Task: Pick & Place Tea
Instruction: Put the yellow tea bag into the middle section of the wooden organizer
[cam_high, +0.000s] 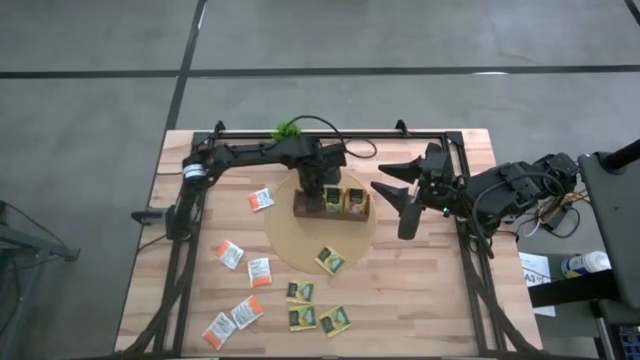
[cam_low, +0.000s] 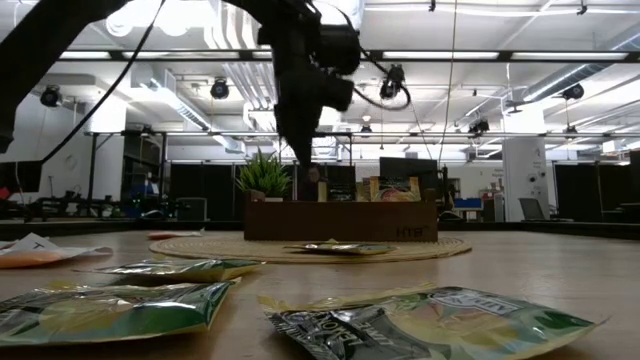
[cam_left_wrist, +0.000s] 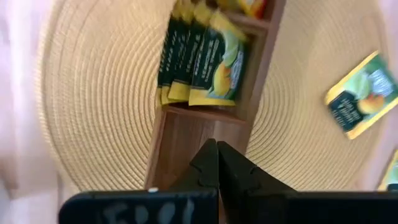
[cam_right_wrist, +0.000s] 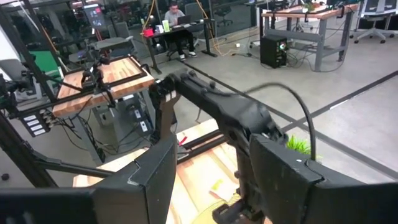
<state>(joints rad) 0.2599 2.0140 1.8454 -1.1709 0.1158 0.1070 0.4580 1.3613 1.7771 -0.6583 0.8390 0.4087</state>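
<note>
the left arm reaches in from the table's left edge toward the centre, its wrist bent down so that the left gripper (cam_left_wrist: 216, 163) hangs over the left end of the brown compartment tray (cam_high: 331, 207). its fingers are pressed together with nothing between them, above a bare wooden compartment. the right arm is folded at the table's right side, the right gripper (cam_high: 397, 195) raised just off the mat's right edge, fingers partly open and holding nothing.

the tray stands on a round woven mat (cam_high: 283, 232), with a small green plant (cam_high: 287, 129) behind it. the left wrist view shows about three dark green-and-yellow sachets (cam_left_wrist: 202, 59) standing upright in the next compartment along. one green-and-yellow sachet (cam_high: 331, 260) lies flat on the mat's front edge. on the bare table lie three more green-and-yellow sachets (cam_high: 300, 292) in a cluster and five white-and-orange sachets (cam_high: 229, 254) spread to the left.
</note>
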